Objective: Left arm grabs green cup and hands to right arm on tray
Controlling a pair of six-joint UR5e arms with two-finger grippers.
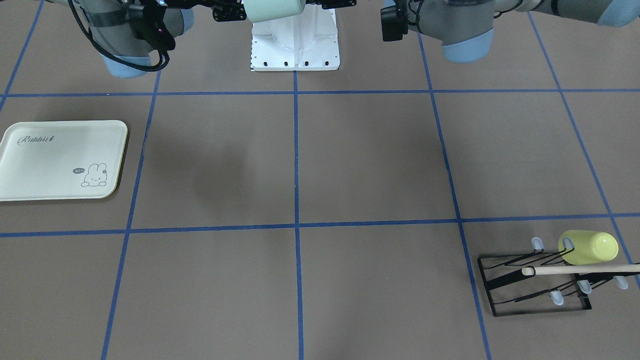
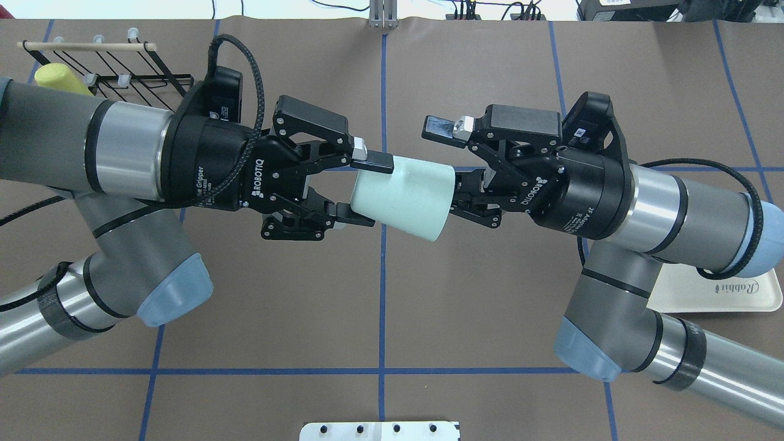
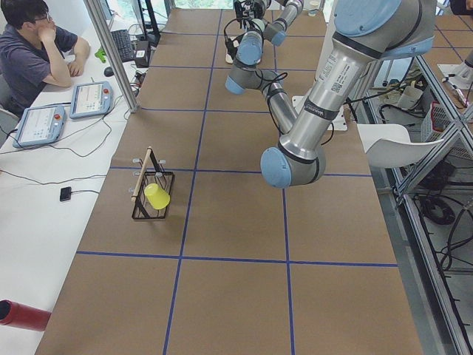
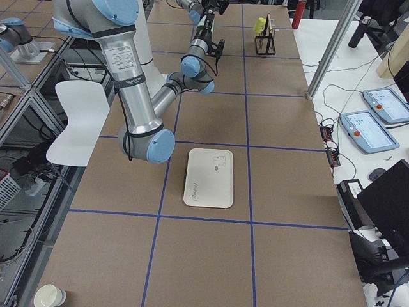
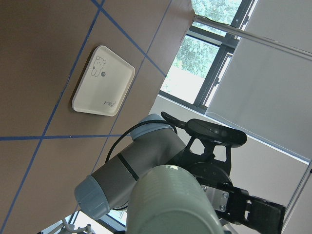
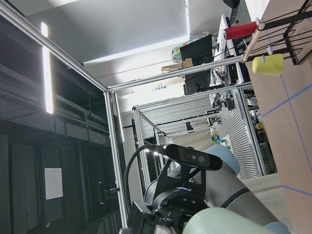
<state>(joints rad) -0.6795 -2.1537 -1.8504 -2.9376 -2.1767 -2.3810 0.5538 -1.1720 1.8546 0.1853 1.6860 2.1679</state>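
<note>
The pale mint-green cup (image 2: 404, 196) is held in the air on its side, above the middle of the table. My left gripper (image 2: 361, 190) is shut on its narrow base end. My right gripper (image 2: 450, 168) is open at the cup's wide rim end; its upper finger (image 2: 441, 127) stands clear above the cup, and the lower one is hidden behind it. The cup also shows in the front view (image 1: 274, 9) and in the left wrist view (image 5: 170, 200). The cream tray (image 1: 60, 160) with the bunny drawing lies bare on the right arm's side, partly under that arm in the overhead view (image 2: 735, 294).
A black wire rack (image 1: 535, 280) with a wooden rod stands on the left arm's far side and holds a yellow-lime cup (image 1: 590, 247). The white robot base plate (image 1: 295, 50) sits between the arms. An operator (image 3: 37, 52) sits at a side desk.
</note>
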